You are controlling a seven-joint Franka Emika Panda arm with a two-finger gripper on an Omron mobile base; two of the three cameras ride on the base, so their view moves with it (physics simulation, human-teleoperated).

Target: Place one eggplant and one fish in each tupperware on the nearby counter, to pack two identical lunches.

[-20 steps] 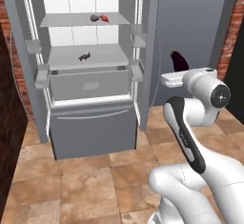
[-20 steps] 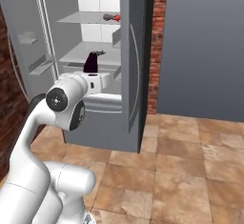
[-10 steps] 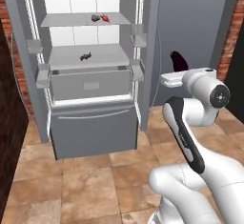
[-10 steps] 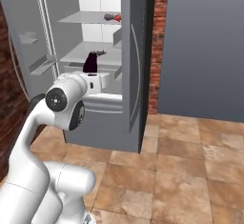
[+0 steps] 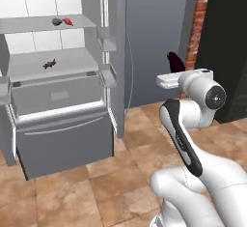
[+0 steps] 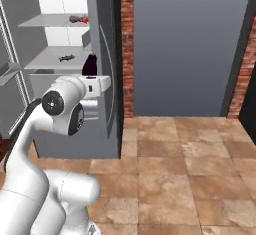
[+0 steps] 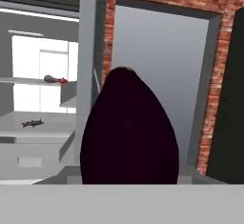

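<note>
A glossy dark purple eggplant (image 5: 174, 62) stands upright in my gripper (image 5: 174, 69), which is shut on it, held high beside the fridge door. It looms large in the hand view, the eggplant (image 7: 128, 132) covering the fingertips. From the right base the same eggplant (image 6: 90, 64) rises above the gripper (image 6: 90, 74). On the fridge's top shelf lie a mauve-brown eggplant (image 5: 57, 21) and a red-orange fish (image 5: 68, 21). A dark fish (image 5: 49, 64) lies on the shelf below. The tupperware and the counter are out of view.
The open fridge (image 5: 58, 105) with grey shelves and a bottom drawer stands left of the arm. Its door (image 5: 149, 37) stands close behind the gripper. A brick wall (image 6: 126, 39) and a dark tall panel (image 5: 226, 52) lie to the right. Brown tiled floor (image 6: 190, 169) spreads ahead.
The whole picture has shifted: the base has turned right, so the fridge sits further left. The eggplant stays in the shut gripper, the arm posed as before.
</note>
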